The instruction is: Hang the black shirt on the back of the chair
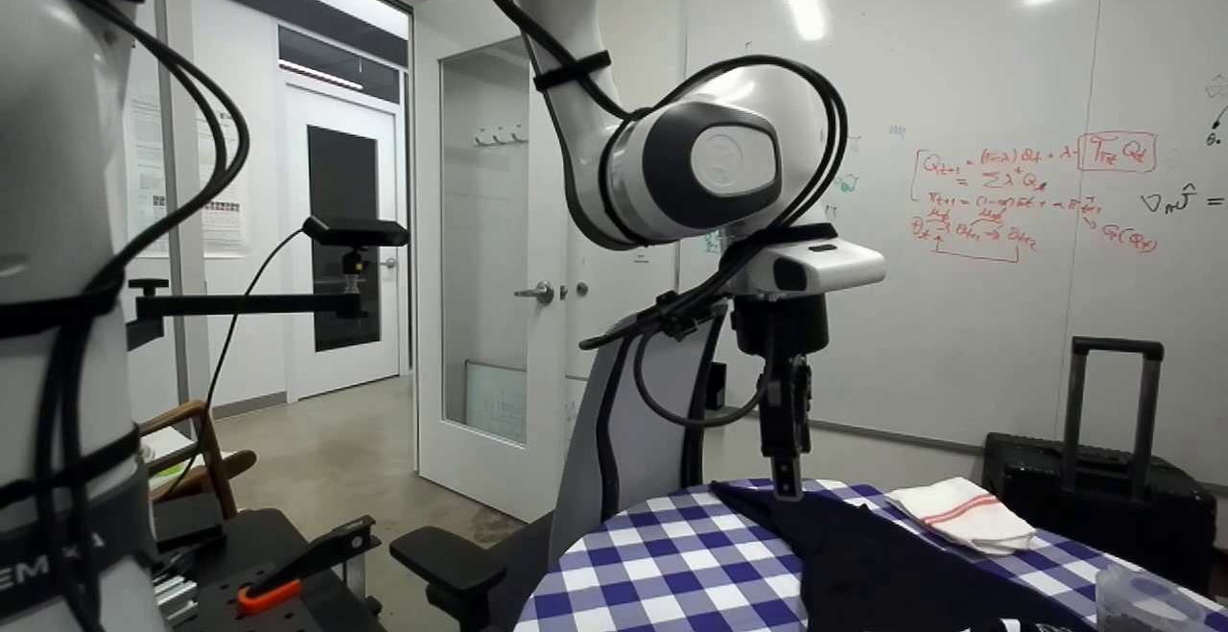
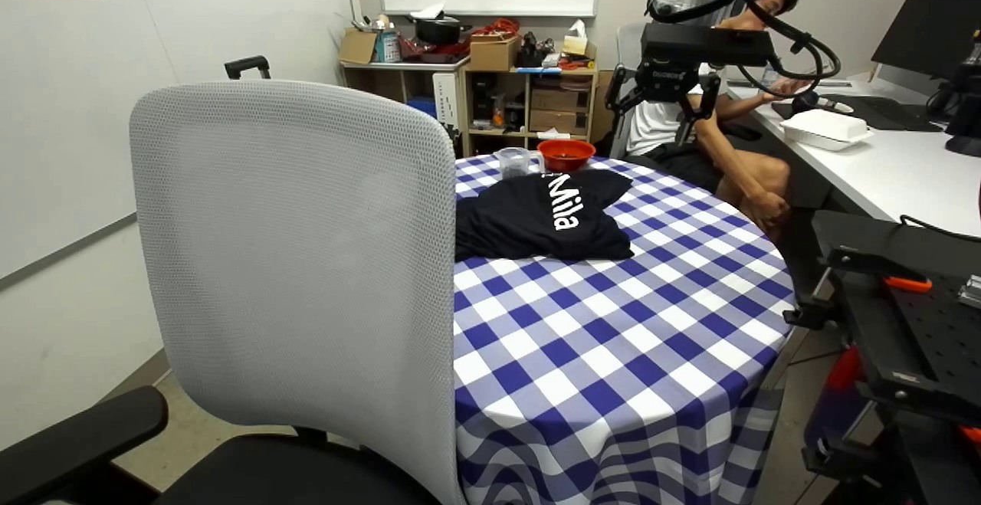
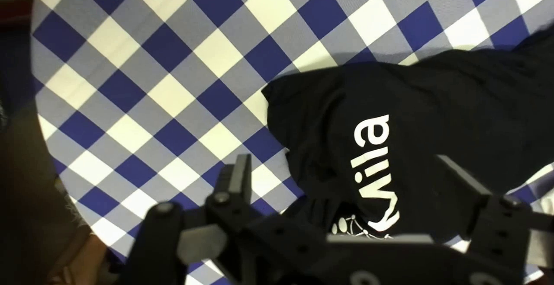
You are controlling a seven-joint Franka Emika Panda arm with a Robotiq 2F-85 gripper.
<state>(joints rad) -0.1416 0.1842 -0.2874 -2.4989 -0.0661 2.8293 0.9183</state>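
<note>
The black shirt, with white "Mila" lettering, lies crumpled on the checkered tablecloth in an exterior view (image 1: 873,555), in an exterior view (image 2: 521,221) and in the wrist view (image 3: 433,99). The grey chair stands beside the table; its tall backrest shows in both exterior views (image 1: 628,440) (image 2: 299,252). Nothing hangs on the backrest. My gripper points down in both exterior views (image 1: 788,493) (image 2: 650,141), above the table. In the wrist view its fingers (image 3: 344,159) are wide apart and empty, one over bare cloth, the other over the shirt. Part of the shirt is hidden behind the backrest.
The round table has a blue-white checkered cloth (image 2: 613,336). A white towel with red stripes (image 1: 964,515), a clear cup (image 2: 513,162) and a red bowl (image 2: 565,154) stand near the shirt. A black suitcase (image 1: 1084,479) stands behind. A person (image 2: 736,164) sits beyond the table.
</note>
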